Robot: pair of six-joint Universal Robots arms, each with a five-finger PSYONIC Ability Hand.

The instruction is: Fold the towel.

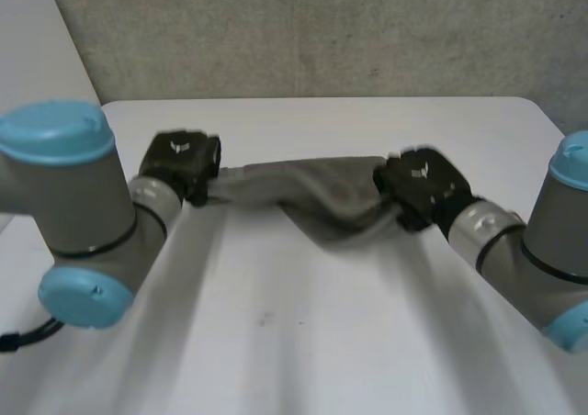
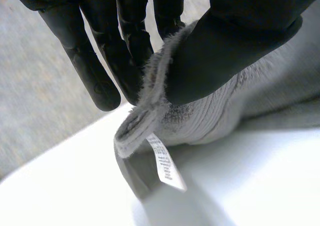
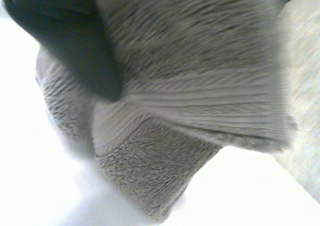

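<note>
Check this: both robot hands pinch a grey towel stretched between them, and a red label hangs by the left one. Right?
No: the label is white, not red, as the left wrist view shows. The left robot hand and right robot hand do pinch the towel stretched between them.

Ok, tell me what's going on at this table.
Two robot arms hold a grey towel strung between them over the white table. The left hand pinches one end between thumb and fingers, beside a white label. The right hand grips the other end. The towel sags in the middle and looks bunched, not yet folded flat.
</note>
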